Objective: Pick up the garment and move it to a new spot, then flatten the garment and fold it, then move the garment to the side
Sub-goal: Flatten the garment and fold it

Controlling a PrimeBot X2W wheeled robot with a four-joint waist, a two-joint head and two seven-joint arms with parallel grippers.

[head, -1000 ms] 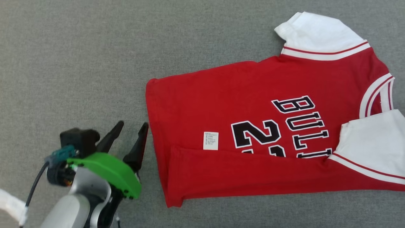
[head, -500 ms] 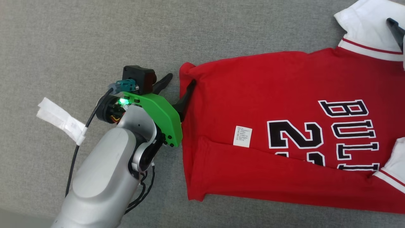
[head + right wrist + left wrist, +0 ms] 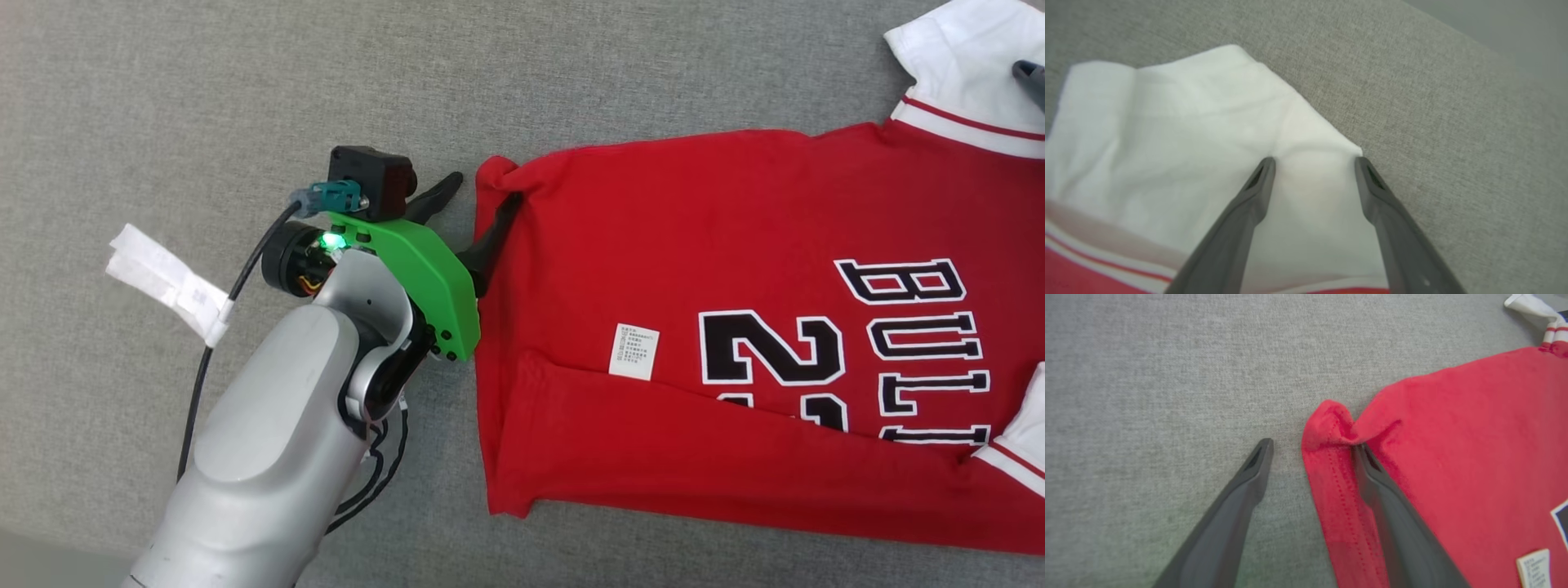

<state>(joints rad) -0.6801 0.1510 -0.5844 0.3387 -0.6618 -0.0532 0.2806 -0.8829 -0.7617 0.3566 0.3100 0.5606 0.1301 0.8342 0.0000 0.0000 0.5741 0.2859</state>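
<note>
Item: left gripper [image 3: 483, 189]. We record its two fingers well apart, clamped on nothing. One finger rests on the grey cloth surface [image 3: 204, 98] just beside the garment's hem. The other lies on top of the red fabric, its tip pressed in at the hem corner. That corner is bunched into a small raised fold between the fingers.

Item: right gripper [image 3: 1314, 161]. Its fingers are also spread and hold nothing. Both tips lie over the white sleeve [image 3: 1188, 134], one at the sleeve's outer corner. We cannot tell whether they press the cloth.

Views compared: the left wrist view shows the left gripper [image 3: 1312, 445], the hem stitching and the puckered corner close up. The head view flattens these into a small kink. The head view alone gives us the whole layout: the black lettering [image 3: 914, 327], the white care label [image 3: 634, 351], the green bracket [image 3: 416, 269] on the wrist and the white tag [image 3: 167, 282] on the arm's cable. The right wrist view adds an edge of the surface [image 3: 1453, 36], beyond the sleeve.

Item: garment [image 3: 735, 269]. A red jersey, it lies flat on the surface with its long axis across the head view. The hem points to our left, and the sleeves and collar to our right. Its near long side is folded over the body, covering the lower part of the lettering.
</note>
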